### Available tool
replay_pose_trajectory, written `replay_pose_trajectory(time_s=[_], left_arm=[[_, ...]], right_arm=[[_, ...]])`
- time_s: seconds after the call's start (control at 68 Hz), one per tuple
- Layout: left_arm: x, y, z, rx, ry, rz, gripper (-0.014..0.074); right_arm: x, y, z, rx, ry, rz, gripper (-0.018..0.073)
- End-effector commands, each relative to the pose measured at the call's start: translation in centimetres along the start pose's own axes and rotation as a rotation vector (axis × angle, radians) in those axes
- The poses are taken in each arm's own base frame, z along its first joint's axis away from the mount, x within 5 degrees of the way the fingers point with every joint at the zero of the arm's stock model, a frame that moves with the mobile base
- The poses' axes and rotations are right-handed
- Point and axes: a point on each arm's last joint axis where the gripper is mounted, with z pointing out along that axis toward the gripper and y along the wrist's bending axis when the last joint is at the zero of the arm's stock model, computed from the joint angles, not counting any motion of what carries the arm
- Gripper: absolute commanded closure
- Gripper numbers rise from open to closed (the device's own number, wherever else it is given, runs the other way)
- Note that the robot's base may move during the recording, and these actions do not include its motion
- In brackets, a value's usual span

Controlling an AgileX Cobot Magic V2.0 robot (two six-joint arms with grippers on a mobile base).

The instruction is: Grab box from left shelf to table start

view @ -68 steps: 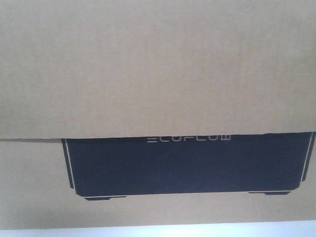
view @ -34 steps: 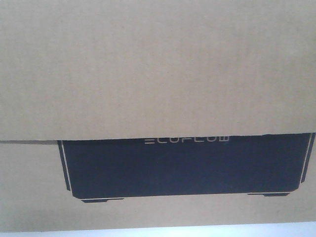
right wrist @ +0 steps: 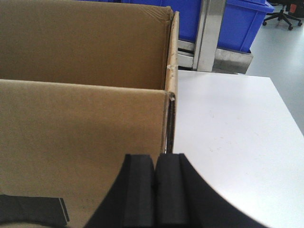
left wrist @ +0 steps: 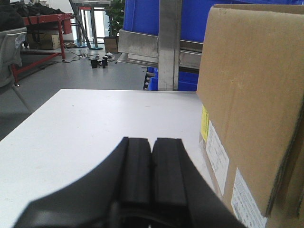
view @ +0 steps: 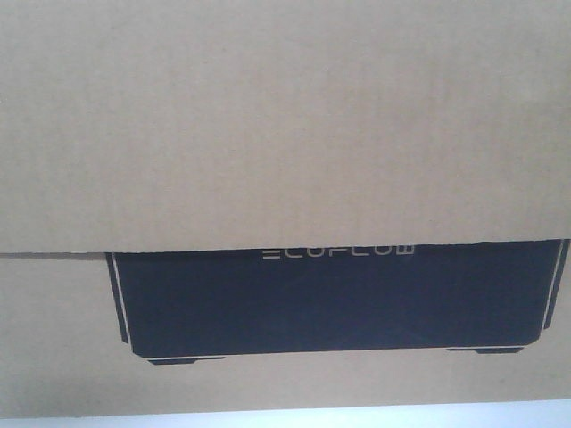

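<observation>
Front view filled by box, standing on white table. Left gripper and right gripper: fingers pressed together, empty, flanking box. Shelf beyond table's far edge.

- The box pretty much fills the whole frame, plain brown cardboard up top.
- Black printed panel sits around 6 o'clock, white "ECOFLOW" lettering along its top edge.
- Thin pale strip under the box.

Front view tight against box
</observation>
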Motion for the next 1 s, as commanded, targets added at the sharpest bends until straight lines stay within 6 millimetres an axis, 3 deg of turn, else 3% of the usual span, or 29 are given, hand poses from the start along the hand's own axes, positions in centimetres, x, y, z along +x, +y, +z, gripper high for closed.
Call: replay_pose_trajectory(time_s=[0.0, 0.147, 0.427, 0.986], left_arm=[[-1.0, 0.1, -0.2, -0.014, -0.105, 0.004, 0.0687], [-1.0, 0.1, -0.2, -0.014, -0.105, 0.004, 0.0687], [-0.9, 0.1, -0.2, -0.014, -0.103, 0.004, 0.0687], [-0.9, 0.1, -0.2, -0.014, -0.101, 0.004, 0.0687]], right_arm=[[-1.3, -0.3, 0.0, 0.041, -0.105, -0.038, 0.0503], [0.9, -0.7, 2.0, 0.068, -0.176, -0.043, 0.0503], [8.4, -1.5, 4.8, 0.123, -0.270, 0.006, 0.0503], [8.6, -1.4, 4.9, 0.120, -0.226, 0.002, 0.0503]])
